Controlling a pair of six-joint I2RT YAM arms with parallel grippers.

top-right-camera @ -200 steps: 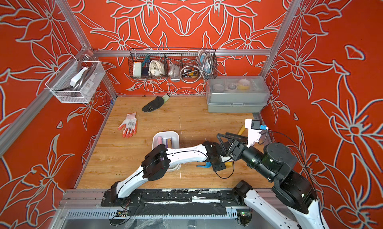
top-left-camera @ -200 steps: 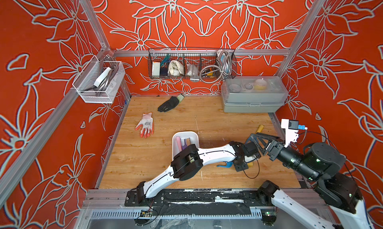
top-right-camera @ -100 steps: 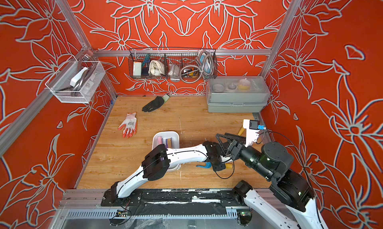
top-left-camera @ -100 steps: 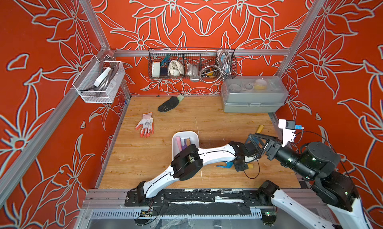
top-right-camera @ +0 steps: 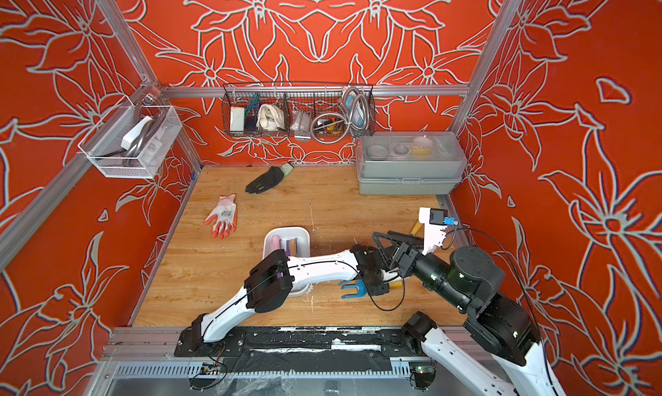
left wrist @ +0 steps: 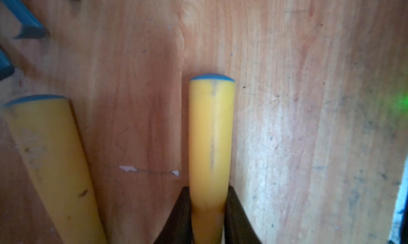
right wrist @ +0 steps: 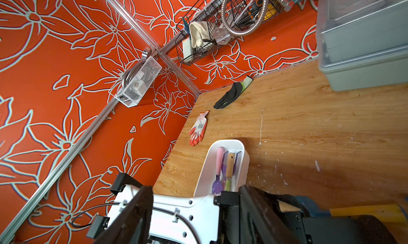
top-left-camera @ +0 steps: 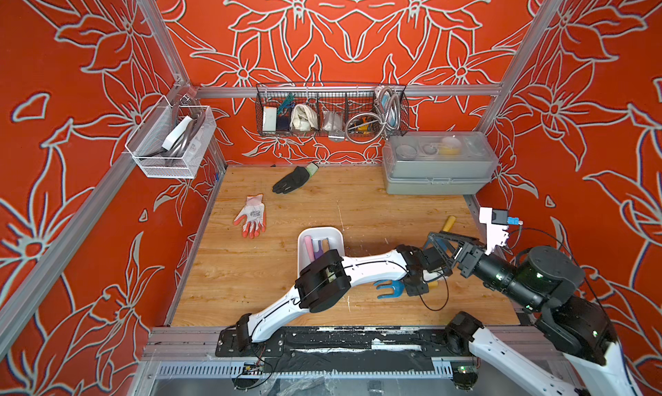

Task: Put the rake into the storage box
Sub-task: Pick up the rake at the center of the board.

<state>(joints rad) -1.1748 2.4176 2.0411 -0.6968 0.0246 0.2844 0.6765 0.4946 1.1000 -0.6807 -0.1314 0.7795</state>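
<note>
The rake (top-left-camera: 388, 289) has a blue pronged head and a yellow handle. It lies on the wooden floor at the front right, right of the storage box (top-left-camera: 318, 232). That box is a white tub with pink, purple and wooden-handled tools in it, also seen in the right wrist view (right wrist: 223, 143). My left gripper (top-left-camera: 417, 285) reaches down onto the handle. In the left wrist view both black fingers press the sides of the yellow handle (left wrist: 210, 132), so the left gripper (left wrist: 208, 192) is shut on it. My right gripper (top-left-camera: 440, 243) hovers open just behind, and it (right wrist: 194, 214) holds nothing.
A grey case with a clear lid (top-left-camera: 437, 168) stands at the back right. A black glove (top-left-camera: 292, 179) and a white-orange glove (top-left-camera: 252, 215) lie at the back left. Another yellow handle (top-left-camera: 449, 223) lies by the right edge. A second yellow handle (left wrist: 48, 165) lies beside the held one.
The left gripper's jaws have closed onto the rake's handle. The right gripper has barely moved. The rake's head has shifted slightly towards the front.
</note>
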